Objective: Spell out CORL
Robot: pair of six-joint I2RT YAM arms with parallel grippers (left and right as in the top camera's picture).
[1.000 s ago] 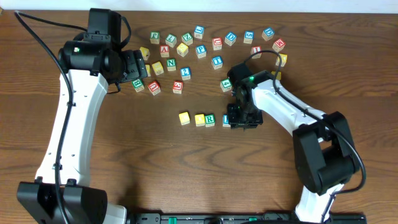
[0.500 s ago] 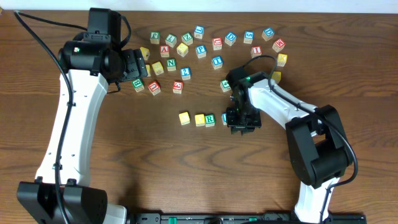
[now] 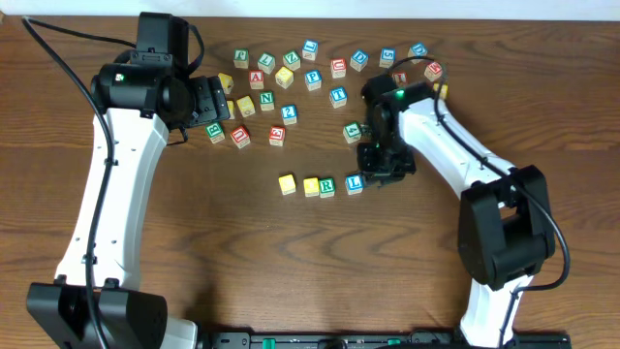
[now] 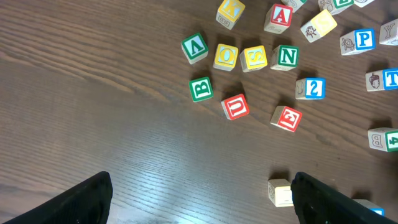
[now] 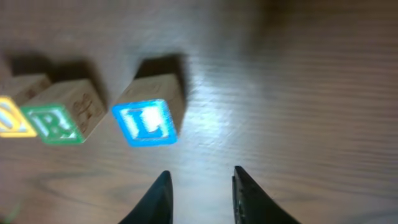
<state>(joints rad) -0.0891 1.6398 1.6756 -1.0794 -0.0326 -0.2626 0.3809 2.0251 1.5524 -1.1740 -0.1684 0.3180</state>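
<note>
Four cubes stand in a row on the table: two with yellow tops [image 3: 287, 183] [image 3: 311, 186], the green-framed R [image 3: 327, 186] and the blue-framed L [image 3: 355, 182]. My right gripper [image 3: 386, 165] hovers just right of and behind the L, apart from it. In the right wrist view the L [image 5: 148, 118] and R [image 5: 62, 118] lie ahead and to the left of that gripper [image 5: 200, 186], which is open over bare wood. My left gripper [image 3: 208, 102] hangs open by the loose cubes at the back left, and its wrist view shows the left gripper [image 4: 202, 199] holding nothing.
Several loose letter cubes [image 3: 310, 68] are scattered across the back of the table, among them a red-framed A [image 4: 278, 16] and a green-framed N [image 4: 287, 56]. A green cube [image 3: 353, 131] sits close to the left of my right arm. A pale cube [image 4: 281, 191] lies by my left gripper's right finger.
My right gripper has pulled back and to the right off the row's end. The L cube it was covering now stands in plain view beside the R. The left arm has not moved.
</note>
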